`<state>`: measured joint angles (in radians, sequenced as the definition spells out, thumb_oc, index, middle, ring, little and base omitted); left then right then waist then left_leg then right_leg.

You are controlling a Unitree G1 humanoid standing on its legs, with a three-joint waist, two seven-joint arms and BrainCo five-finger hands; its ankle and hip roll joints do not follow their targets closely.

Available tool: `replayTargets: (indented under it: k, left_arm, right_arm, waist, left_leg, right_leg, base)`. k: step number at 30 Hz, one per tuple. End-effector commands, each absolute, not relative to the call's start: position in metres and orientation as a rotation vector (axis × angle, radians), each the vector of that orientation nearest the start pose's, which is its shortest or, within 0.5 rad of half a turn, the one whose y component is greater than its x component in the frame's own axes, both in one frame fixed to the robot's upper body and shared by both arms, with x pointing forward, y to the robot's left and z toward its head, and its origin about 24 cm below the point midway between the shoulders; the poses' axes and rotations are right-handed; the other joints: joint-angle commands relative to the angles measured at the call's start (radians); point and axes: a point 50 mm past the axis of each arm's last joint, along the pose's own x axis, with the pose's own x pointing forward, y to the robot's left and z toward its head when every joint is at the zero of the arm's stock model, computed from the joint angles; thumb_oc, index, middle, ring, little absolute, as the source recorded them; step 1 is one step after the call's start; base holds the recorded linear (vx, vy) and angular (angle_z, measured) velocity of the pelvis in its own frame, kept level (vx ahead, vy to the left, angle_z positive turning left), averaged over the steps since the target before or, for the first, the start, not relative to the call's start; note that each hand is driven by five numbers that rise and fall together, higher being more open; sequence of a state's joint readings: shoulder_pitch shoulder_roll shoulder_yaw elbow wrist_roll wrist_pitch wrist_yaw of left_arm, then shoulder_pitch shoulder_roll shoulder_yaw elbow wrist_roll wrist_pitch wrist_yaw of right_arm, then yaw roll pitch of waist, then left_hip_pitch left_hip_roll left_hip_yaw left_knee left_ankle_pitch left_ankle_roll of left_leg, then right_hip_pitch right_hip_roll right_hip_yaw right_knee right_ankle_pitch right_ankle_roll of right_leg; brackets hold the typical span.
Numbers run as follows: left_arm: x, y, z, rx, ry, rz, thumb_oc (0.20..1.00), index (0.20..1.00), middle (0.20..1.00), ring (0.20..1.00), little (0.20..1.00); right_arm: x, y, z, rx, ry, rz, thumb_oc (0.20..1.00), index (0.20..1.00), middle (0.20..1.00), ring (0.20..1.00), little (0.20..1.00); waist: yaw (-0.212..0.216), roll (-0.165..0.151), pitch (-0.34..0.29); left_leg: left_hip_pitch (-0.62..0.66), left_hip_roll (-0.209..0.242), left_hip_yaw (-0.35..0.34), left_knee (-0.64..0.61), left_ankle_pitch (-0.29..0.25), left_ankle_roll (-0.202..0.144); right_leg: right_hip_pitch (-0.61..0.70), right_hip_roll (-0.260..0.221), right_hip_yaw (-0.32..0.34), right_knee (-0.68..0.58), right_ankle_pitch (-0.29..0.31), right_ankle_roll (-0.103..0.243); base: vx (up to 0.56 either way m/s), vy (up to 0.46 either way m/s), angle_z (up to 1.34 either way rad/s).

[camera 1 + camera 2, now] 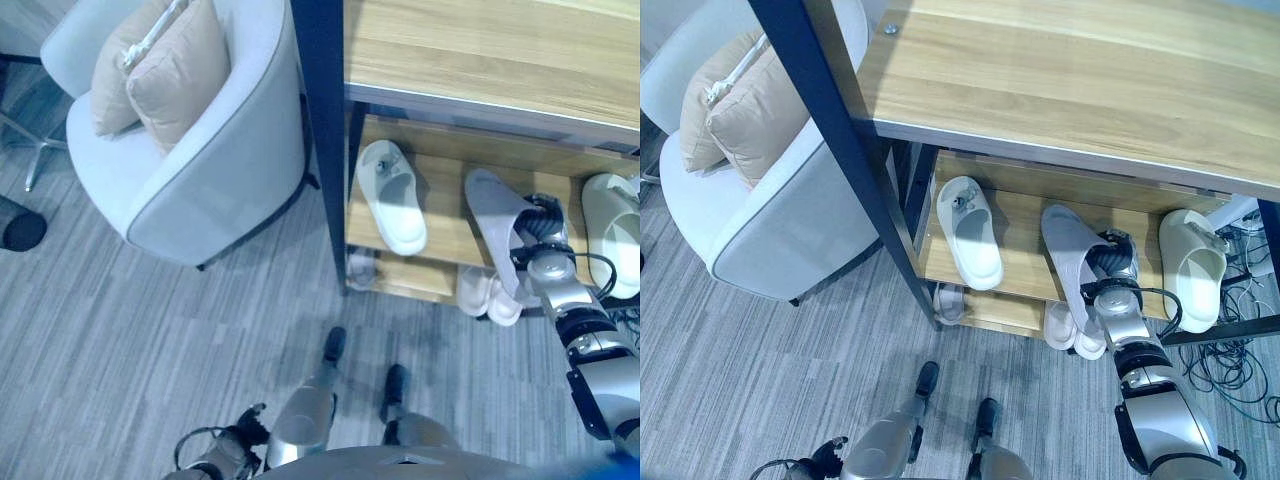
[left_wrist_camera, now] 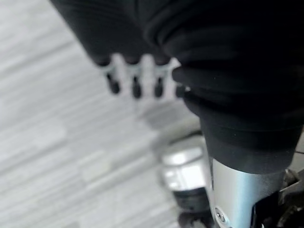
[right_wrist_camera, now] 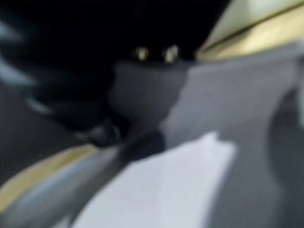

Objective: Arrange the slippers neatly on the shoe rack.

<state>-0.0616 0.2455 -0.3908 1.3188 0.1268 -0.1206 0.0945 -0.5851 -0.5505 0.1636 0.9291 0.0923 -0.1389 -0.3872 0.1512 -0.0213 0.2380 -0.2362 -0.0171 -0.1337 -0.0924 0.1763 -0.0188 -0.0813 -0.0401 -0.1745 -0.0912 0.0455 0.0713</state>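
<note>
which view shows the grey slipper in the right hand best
The right eye view: the grey slipper lies whole on the shelf, the right hand on it. The left eye view shows it similarly; the right wrist view is a close blur.

white slipper (image 1: 392,196), lilac slipper (image 1: 493,215), wood-grain shoe rack (image 1: 450,230), grey striped floor (image 1: 150,330)

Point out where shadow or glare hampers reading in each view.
Right eye view: the top board shades the shelf below, yet the grey slipper in the right hand reads clearly. Left eye view: the pale slippers on the lowest shelf sit in shade. Right wrist view: the hand's dark cover blocks light. Left wrist view: the left hand hangs evenly lit, no glare.
</note>
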Motion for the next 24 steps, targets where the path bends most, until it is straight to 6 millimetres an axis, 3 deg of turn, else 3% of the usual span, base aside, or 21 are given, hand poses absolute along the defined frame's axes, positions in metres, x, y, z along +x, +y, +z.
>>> replayTargets:
  k: [1,5,9,12,16,18,21,22,24]
  left_arm:
    - [0.124,0.205,-0.158,0.581,1.049,-0.192,1.000,1.000,1.000,1.000,1.000]
    - [0.125,0.208,-0.157,0.562,1.049,-0.156,1.000,1.000,1.000,1.000,1.000]
    - [0.124,0.212,-0.156,0.537,1.053,-0.108,1.000,1.000,1.000,1.000,1.000]
    - [0.125,0.219,-0.155,0.522,1.065,-0.062,1.000,1.000,1.000,1.000,1.000]
    - [0.131,0.239,-0.148,0.487,1.049,0.039,1.000,1.000,1.000,1.000,1.000]
    - [0.135,0.256,-0.142,0.457,1.023,0.135,1.000,1.000,1.000,1.000,1.000]
    - [0.143,0.270,-0.134,0.452,0.974,0.210,1.000,1.000,1.000,1.000,1.000]
    - [0.150,0.280,-0.126,0.434,0.929,0.273,1.000,1.000,1.000,1.000,1.000]
    - [0.157,0.288,-0.120,0.409,0.903,0.324,1.000,1.000,1.000,1.000,1.000]
  right_arm:
    - [0.325,-0.307,0.078,-0.534,0.008,-0.550,0.200,0.200,0.200,0.200,0.200]
    - [0.312,-0.313,0.079,-0.519,-0.030,-0.580,0.200,0.200,0.200,0.200,0.200]
    - [0.278,-0.312,0.082,-0.474,-0.150,-0.582,0.200,0.200,0.200,0.200,0.200]
    - [0.260,-0.284,0.077,-0.141,-0.236,-0.498,0.200,0.200,0.200,0.200,0.200]
    - [0.229,-0.251,0.068,-0.031,-0.227,-0.238,0.200,0.200,0.200,0.200,0.200]
    - [0.213,-0.236,0.053,-0.003,-0.146,-0.124,0.200,0.200,0.200,0.200,0.200]
    - [0.209,-0.226,0.036,0.038,-0.077,-0.070,0.200,0.200,0.200,0.200,0.200]
    - [0.215,-0.220,0.030,0.017,-0.040,-0.040,0.200,0.200,0.200,0.200,0.200]
    - [0.217,-0.215,0.018,0.050,0.018,-0.024,0.200,0.200,0.200,0.200,0.200]
  waist:
    - [0.014,-0.028,0.013]
    - [-0.002,-0.037,0.007]
    - [-0.041,-0.052,-0.003]
    - [-0.071,-0.061,-0.005]
    - [-0.116,-0.071,0.006]
    - [-0.146,-0.065,0.044]
    - [-0.156,-0.066,0.090]
    - [-0.154,-0.074,0.131]
    - [-0.154,-0.076,0.163]
  left_leg:
    - [-0.016,-0.035,0.003,0.131,-0.185,0.032]
    - [-0.006,-0.032,0.009,0.130,-0.191,0.034]
    - [0.012,-0.026,0.024,0.138,-0.209,0.038]
    - [0.020,-0.022,0.041,0.148,-0.217,0.039]
    - [0.029,-0.015,0.072,0.171,-0.232,0.042]
    - [0.031,-0.006,0.103,0.215,-0.248,0.051]
    - [0.029,0.012,0.146,0.251,-0.266,0.044]
    - [0.015,0.038,0.173,0.281,-0.273,0.033]
    - [-0.011,0.058,0.174,0.317,-0.279,0.025]
  right_leg:
    - [-0.021,-0.084,0.038,0.139,-0.103,0.052]
    - [-0.018,-0.084,0.042,0.141,-0.105,0.054]
    - [-0.009,-0.085,0.051,0.152,-0.109,0.056]
    - [-0.011,-0.085,0.065,0.169,-0.106,0.059]
    - [-0.035,-0.085,0.091,0.241,-0.111,0.068]
    - [-0.108,-0.085,0.110,0.392,-0.096,0.084]
    - [-0.161,-0.109,0.088,0.442,-0.079,0.094]
    - [-0.199,-0.149,0.050,0.393,-0.045,0.092]
    - [-0.231,-0.168,0.036,0.352,-0.017,0.095]
  base:
    - [0.01,0.009,0.10]
    - [0.01,0.007,0.04]
    - [0.01,0.025,-0.01]
    - [-0.02,0.041,-0.10]
    - [-0.05,0.071,-0.25]
    - [-0.09,0.090,-0.43]
    - [-0.13,0.013,-0.40]
    - [-0.11,-0.135,-0.75]
    - [-0.07,-0.150,-0.81]
